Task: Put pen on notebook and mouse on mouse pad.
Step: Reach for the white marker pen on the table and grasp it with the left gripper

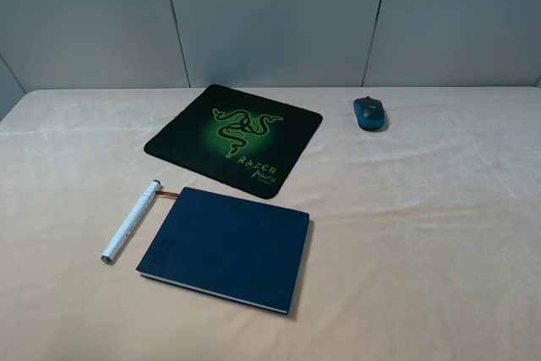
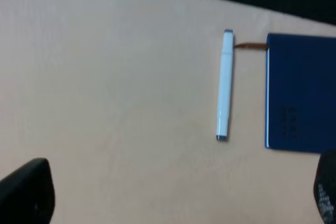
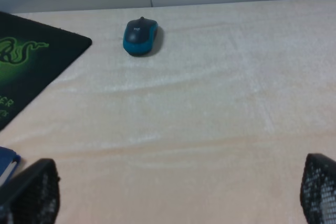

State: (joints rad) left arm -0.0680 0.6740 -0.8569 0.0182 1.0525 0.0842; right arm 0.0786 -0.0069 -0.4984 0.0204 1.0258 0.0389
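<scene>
while nothing is placed yet, both steps remain. table (image 1: 439,234), tan covering. mouse pad (image 1: 182,137) far centre-left, bare, green snake logo, reads "razer"; smaller line under it illegible. notebook (image 1: 228,247) near, cover bare, faint stamp unreadable. pen (image 1: 131,220) lies just left of notebook, on the table. mouse (image 1: 370,113) far right, well apart from pad. left claw (image 2: 176,192) and right claw (image 3: 176,190): fingers wide apart, holding nothing.

left gripper (image 2: 176,198): jaws spread wide | right gripper (image 3: 176,195): jaws spread wide
</scene>
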